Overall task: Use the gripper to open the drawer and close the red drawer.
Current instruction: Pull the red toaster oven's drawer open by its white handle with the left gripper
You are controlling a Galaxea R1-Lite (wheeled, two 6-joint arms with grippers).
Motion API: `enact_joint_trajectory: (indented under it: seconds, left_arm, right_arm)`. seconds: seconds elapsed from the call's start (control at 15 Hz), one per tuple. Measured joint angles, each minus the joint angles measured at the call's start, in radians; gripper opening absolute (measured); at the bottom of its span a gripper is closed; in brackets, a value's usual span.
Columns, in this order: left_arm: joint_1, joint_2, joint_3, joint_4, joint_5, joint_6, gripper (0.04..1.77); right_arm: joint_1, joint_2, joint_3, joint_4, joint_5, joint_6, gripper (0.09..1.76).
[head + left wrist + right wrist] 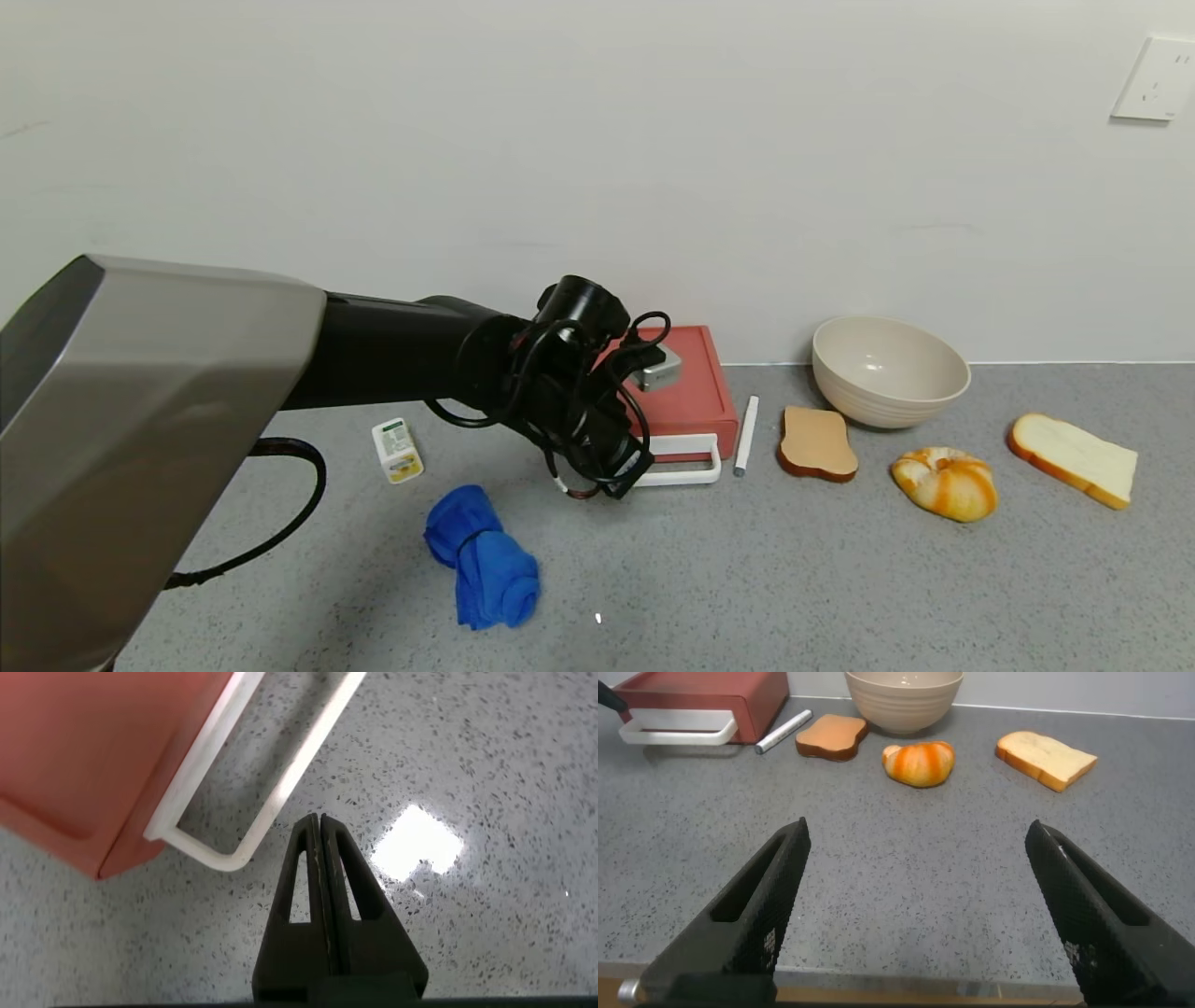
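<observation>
The salmon-red drawer (695,397) stands against the wall, its white loop handle (689,461) facing the front; the tray looks pushed in. My left gripper (618,483) hangs over the table at the handle's left corner. In the left wrist view its fingers (304,868) are shut on nothing, with the tips just outside the handle's corner (229,856) and apart from it. The drawer's red body (93,756) lies beyond that. My right gripper (915,905) is open and empty, high over the table's front edge, far from the drawer (701,693).
A white marker (745,435) lies right of the drawer, then a brown toast (817,443), a beige bowl (889,371), a bun (945,482) and a white bread slice (1074,459). A blue cloth (484,557) and a small white bottle (397,451) lie to the left.
</observation>
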Motion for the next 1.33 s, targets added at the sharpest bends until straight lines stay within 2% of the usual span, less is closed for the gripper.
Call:
enact_joint_trajectory:
  seconds: [0.07, 0.13, 0.33, 0.47, 0.67, 1.0, 1.33]
  left_arm:
    - [0.017, 0.002, 0.001, 0.001, -0.041, 0.04, 0.11]
    - [0.031, 0.004, 0.003, 0.003, -0.054, 0.07, 0.11]
    - [0.042, 0.022, 0.003, 0.003, -0.054, 0.142, 0.11]
    - [0.037, 0.039, -0.015, 0.006, -0.022, 0.145, 0.11]
    - [0.013, 0.057, -0.033, 0.008, 0.061, 0.039, 0.11]
    - [-0.005, 0.087, -0.086, 0.008, 0.179, -0.229, 0.11]
    - [-0.007, 0.117, -0.115, 0.026, 0.203, -0.247, 0.11]
  right_arm:
    - [0.0, 0.0, 0.0, 0.0, 0.0, 0.0, 1.7]
    - [0.0, 0.0, 0.0, 0.0, 0.0, 0.0, 1.7]
    - [0.0, 0.0, 0.0, 0.0, 0.0, 0.0, 1.7]
    - [0.0, 0.0, 0.0, 0.0, 0.0, 0.0, 1.7]
    - [0.0, 0.0, 0.0, 0.0, 0.0, 0.0, 1.7]
    - [0.0, 0.0, 0.0, 0.0, 0.0, 0.0, 1.7]
    - [0.0, 0.0, 0.0, 0.0, 0.0, 0.0, 1.7]
